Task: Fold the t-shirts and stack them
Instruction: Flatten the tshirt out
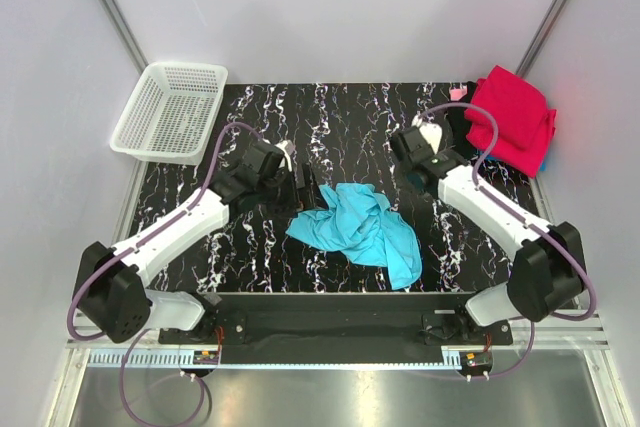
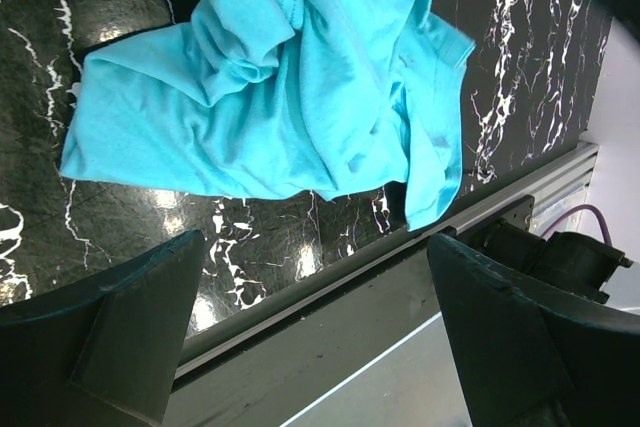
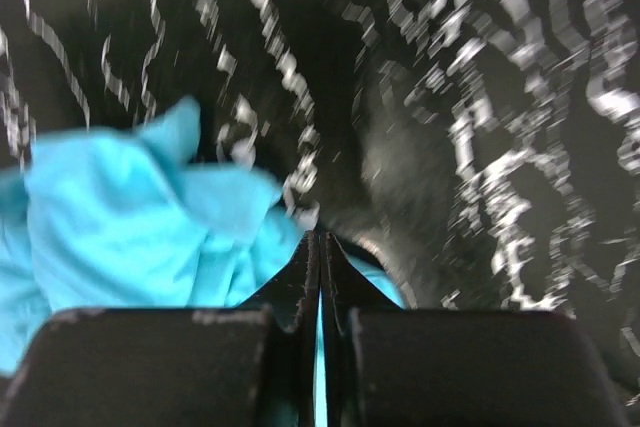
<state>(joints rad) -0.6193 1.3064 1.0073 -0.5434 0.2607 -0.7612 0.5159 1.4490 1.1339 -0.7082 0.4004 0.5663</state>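
A turquoise t-shirt (image 1: 358, 232) lies crumpled on the black marbled table (image 1: 340, 117), near the front middle. The left wrist view shows it spread ahead of the fingers (image 2: 290, 77). My left gripper (image 1: 303, 187) hangs just left of the shirt's left edge, and its jaws (image 2: 330, 337) stand wide open with nothing between them. My right gripper (image 1: 408, 145) is back and right of the shirt, apart from it. In its blurred wrist view the jaws (image 3: 320, 239) are pressed shut, with the turquoise cloth (image 3: 130, 217) showing behind them. A folded crimson t-shirt (image 1: 515, 119) rests at the back right corner.
A white mesh basket (image 1: 170, 110) stands at the back left, partly off the table. Dark cloth and a bit of pink (image 1: 458, 93) show beside the red shirt. The table's front rail (image 2: 330, 287) runs just below the turquoise shirt. Grey walls close in both sides.
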